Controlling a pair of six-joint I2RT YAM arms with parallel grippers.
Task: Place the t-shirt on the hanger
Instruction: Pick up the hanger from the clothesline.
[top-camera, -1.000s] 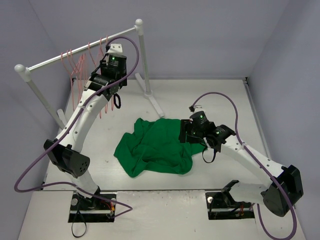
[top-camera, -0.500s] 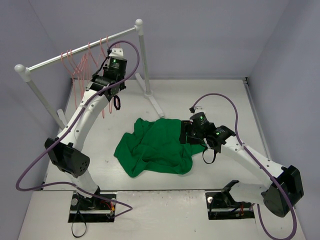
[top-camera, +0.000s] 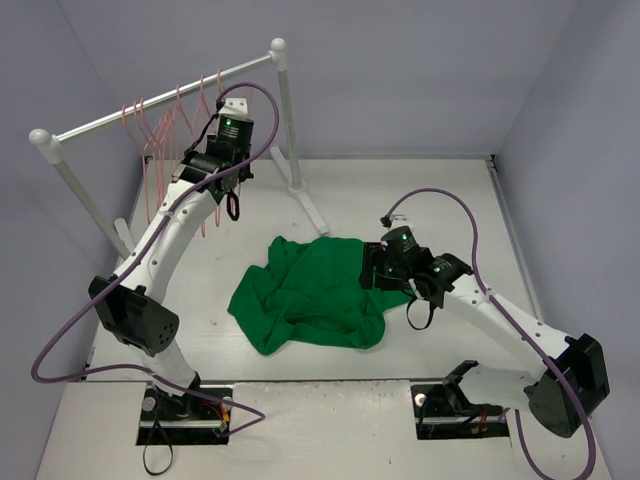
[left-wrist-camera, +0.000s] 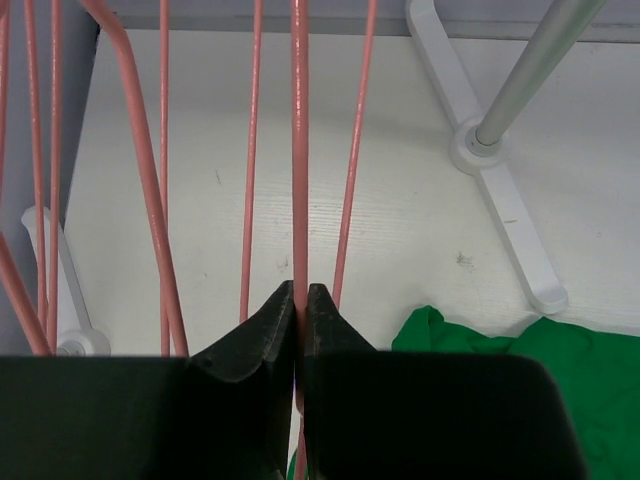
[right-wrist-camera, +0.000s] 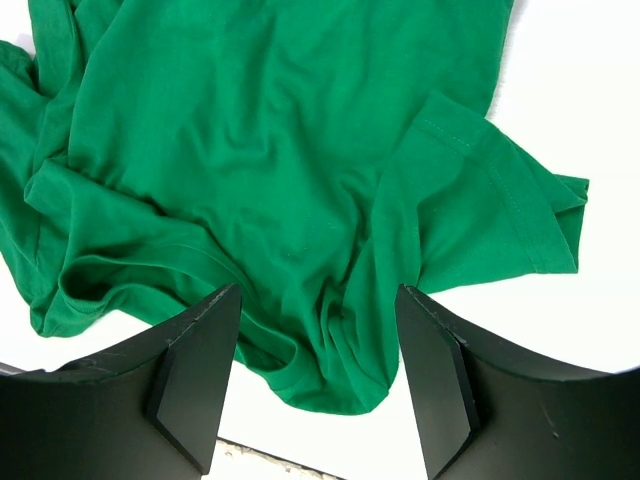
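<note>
With the left gripper (left-wrist-camera: 300, 292) up at the rack (top-camera: 160, 101), at 10 o'clock on the table (top-camera: 430, 190), its jaws are pinched onto one pink wire of the hanger (left-wrist-camera: 299, 150). The wire runs straight up between the tips, with no gap visible. The other hangers (left-wrist-camera: 146, 180) hang just beside it toward 9 o'clock, same pink wire. The rack's post and foot (left-wrist-camera: 510, 225) sit at 2 o'clock in the left wrist view.

The t-shirt (top-camera: 310, 295) is a crumpled green heap near table centre, flat on the surface and right by the end of the rack's foot. One corner shows at 5 o'clock in the left wrist view.

The right gripper (right-wrist-camera: 318, 295) is at the shirt's 3 o'clock edge, fingers (right-wrist-camera: 205, 370) spread wide over the fabric and a sleeve hem. Nothing is held. Can't tell whether the tips touch the cloth.
</note>
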